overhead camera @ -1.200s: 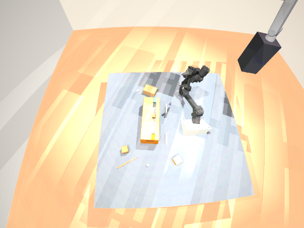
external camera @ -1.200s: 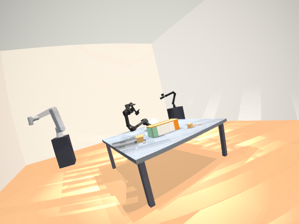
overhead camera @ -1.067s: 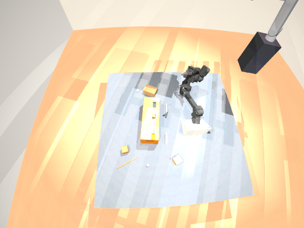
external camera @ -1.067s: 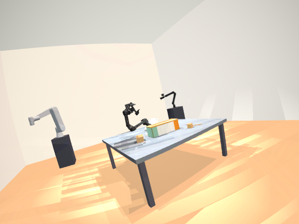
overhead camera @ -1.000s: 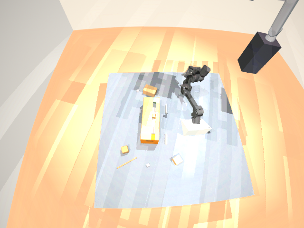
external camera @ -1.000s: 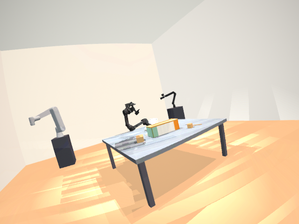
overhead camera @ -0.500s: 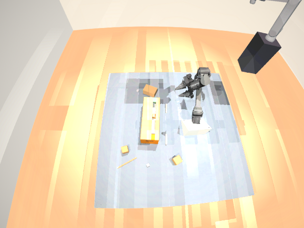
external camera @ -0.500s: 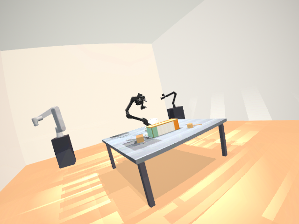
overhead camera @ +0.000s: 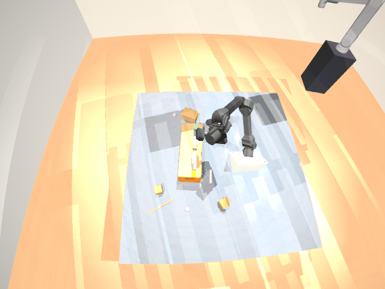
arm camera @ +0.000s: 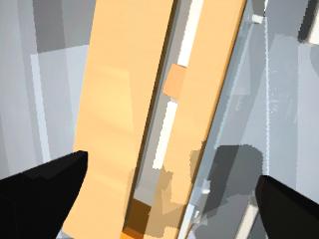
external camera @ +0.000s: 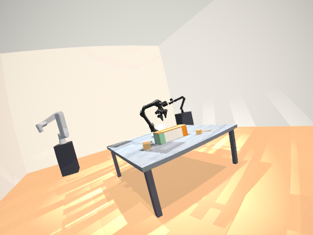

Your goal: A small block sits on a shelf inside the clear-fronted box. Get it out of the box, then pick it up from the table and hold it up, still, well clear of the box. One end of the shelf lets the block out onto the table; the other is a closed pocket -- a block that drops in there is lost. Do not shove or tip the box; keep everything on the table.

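Wrist view: one block inside one box, gripper apart, empty.

A pale grey-blue streaked table carries a long orange box, a white arm base, three small tan cubes, and a thin stick.

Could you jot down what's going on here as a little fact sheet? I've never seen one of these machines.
machine: one dark arm, bent over the box
gripper: open, holding nothing, above the box
fingers: spread wide, dark tips either side of the wrist view
box: long, orange, lying on the grey table
block: small, tan, inside the box's slot
box ends: one green, one orange
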`<state>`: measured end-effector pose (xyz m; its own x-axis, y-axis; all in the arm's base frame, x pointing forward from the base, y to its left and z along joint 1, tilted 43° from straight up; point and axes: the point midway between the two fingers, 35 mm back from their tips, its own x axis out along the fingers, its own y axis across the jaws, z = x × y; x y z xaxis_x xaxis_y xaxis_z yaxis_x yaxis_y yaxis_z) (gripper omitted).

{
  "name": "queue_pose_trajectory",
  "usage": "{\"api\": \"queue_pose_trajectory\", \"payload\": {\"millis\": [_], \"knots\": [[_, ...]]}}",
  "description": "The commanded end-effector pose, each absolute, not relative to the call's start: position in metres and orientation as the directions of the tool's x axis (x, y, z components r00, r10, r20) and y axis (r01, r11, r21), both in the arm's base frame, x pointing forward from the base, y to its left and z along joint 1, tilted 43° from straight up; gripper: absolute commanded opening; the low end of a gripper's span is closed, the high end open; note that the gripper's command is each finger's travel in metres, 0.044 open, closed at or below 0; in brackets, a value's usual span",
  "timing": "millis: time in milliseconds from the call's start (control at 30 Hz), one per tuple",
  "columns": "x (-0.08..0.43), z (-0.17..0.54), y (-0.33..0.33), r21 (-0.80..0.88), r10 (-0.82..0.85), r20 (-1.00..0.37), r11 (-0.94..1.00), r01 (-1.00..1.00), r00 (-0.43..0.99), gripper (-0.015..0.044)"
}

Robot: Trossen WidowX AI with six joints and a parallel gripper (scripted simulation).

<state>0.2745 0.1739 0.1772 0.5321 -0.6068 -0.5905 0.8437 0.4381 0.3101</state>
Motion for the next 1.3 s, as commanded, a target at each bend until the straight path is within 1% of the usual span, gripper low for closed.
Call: {"api": "queue_pose_trajectory", "payload": {"millis": [0,67,133,1267], "knots": [[0.299,0.136,0.148,0.194,-0.719,-0.600,0.295,0.936,0.351,0.0400],[0.309,0.114,0.132,0.135,-0.762,-0.597,0.212,0.968,0.251,0.0400],[0.312,0.107,0.126,0.115,-0.775,-0.595,0.182,0.977,0.214,0.0400],[0.314,0.072,0.094,0.103,-0.787,-0.591,0.147,0.984,0.179,0.0400]]}}
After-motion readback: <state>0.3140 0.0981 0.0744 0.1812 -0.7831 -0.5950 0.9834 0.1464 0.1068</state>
